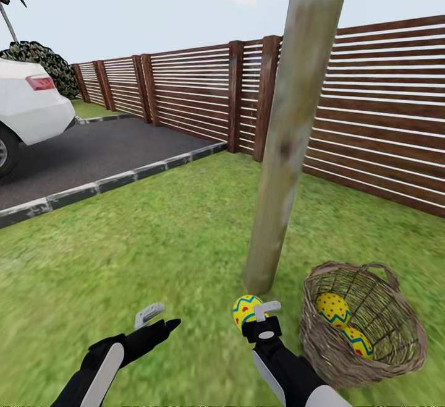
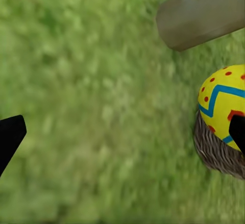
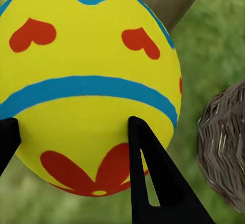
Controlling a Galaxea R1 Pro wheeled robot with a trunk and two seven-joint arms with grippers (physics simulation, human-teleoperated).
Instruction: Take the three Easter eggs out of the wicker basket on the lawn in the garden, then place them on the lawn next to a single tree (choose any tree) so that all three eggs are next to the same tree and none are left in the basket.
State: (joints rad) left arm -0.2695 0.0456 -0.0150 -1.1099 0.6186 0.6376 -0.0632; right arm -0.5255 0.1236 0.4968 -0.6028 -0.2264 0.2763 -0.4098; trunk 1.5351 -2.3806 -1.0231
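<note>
My right gripper (image 1: pixel 258 319) is shut on one yellow Easter egg (image 1: pixel 246 310) with blue zigzag bands and red marks, held just in front of the base of the pale tree (image 1: pixel 290 135). In the right wrist view the egg (image 3: pixel 87 86) sits between the black fingers (image 3: pixel 148 173). Two more eggs (image 1: pixel 332 309) (image 1: pixel 359 341) lie inside the wicker basket (image 1: pixel 371 283), which stands on the lawn (image 1: pixel 154 240) right of the trunk. My left gripper (image 1: pixel 156 320) hangs open over bare grass, left of the held egg (image 2: pixel 224 101); its fingertips (image 2: pixel 10 137) stand wide apart.
A dark paved driveway (image 1: pixel 93 153) with a grey kerb (image 1: pixel 117 181) runs at the left, with a white car (image 1: pixel 28 107) on it. A brown slatted fence (image 1: pixel 371 110) closes the lawn behind the tree. Open grass lies left of the trunk.
</note>
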